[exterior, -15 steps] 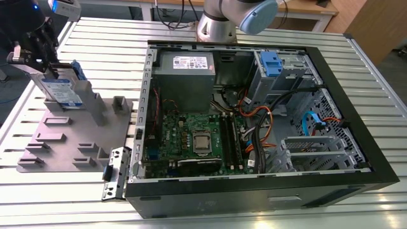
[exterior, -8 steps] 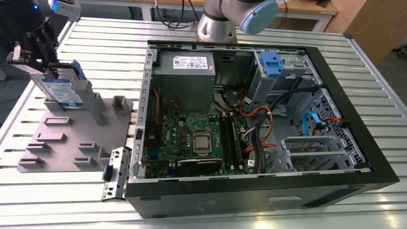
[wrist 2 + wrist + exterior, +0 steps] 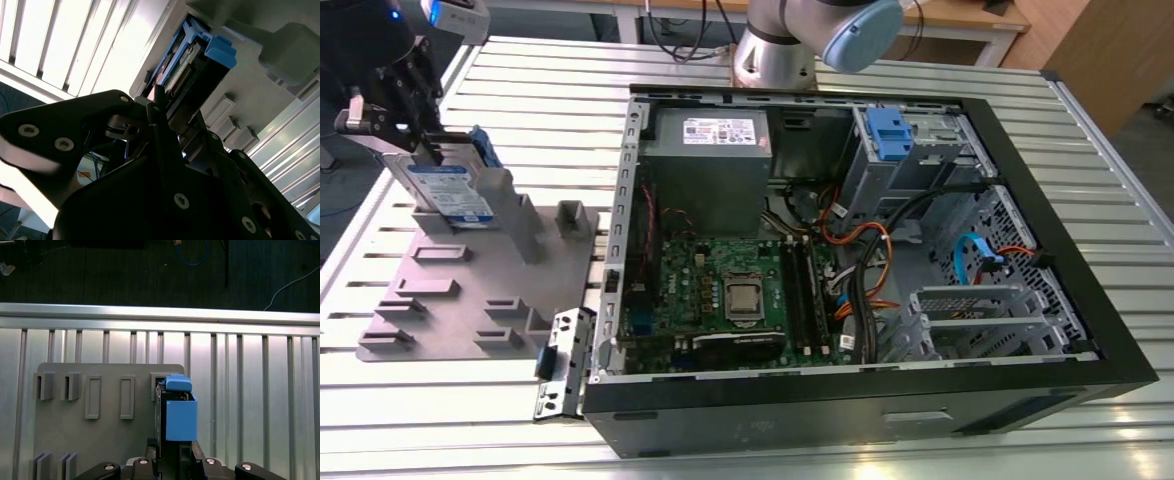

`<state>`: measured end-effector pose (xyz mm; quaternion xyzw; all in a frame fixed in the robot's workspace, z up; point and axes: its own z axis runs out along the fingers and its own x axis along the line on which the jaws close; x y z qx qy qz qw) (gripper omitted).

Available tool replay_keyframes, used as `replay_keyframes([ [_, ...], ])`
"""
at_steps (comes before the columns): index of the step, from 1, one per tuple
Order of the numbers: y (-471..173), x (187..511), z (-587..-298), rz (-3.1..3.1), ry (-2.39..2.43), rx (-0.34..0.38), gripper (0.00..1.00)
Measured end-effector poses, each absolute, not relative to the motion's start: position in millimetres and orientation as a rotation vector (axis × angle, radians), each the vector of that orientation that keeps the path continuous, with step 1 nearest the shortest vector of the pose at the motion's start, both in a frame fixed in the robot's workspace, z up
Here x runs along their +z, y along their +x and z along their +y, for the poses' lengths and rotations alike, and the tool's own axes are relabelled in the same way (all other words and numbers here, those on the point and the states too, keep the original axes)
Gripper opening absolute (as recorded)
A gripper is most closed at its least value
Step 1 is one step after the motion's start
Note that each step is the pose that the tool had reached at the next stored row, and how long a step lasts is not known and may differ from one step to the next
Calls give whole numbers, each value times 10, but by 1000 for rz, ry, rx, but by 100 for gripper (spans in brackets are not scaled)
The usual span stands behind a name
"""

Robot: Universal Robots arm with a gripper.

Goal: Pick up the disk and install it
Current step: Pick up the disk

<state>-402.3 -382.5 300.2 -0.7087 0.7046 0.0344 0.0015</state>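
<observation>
The disk [image 3: 454, 190] is a silver slab with a white and blue label and blue side rails. It stands on edge in a slot of the grey fixture plate [image 3: 467, 300] at the exterior view's left. My gripper [image 3: 424, 150] comes down on its top edge and is shut on it. In the first wrist view the disk [image 3: 180, 415] shows edge-on with its blue rail, and the gripper [image 3: 175, 452] clamps it from both sides. The second wrist view shows the disk's [image 3: 182, 75] end just past the dark fingers [image 3: 160, 125].
An open computer case [image 3: 854, 400] fills the exterior view's middle and right, with a motherboard, cables and a blue drive bay [image 3: 887, 135] at its far corner. The arm's base [image 3: 781, 50] stands behind it. The fixture plate [image 3: 100, 440] carries several empty slots and posts on a slatted metal table [image 3: 520, 80].
</observation>
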Motion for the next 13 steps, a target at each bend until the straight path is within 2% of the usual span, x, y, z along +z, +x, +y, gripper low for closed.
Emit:
replay_keyframes([
  [13, -4023, 3040, -3825, 2209, -2227, 108, 35],
])
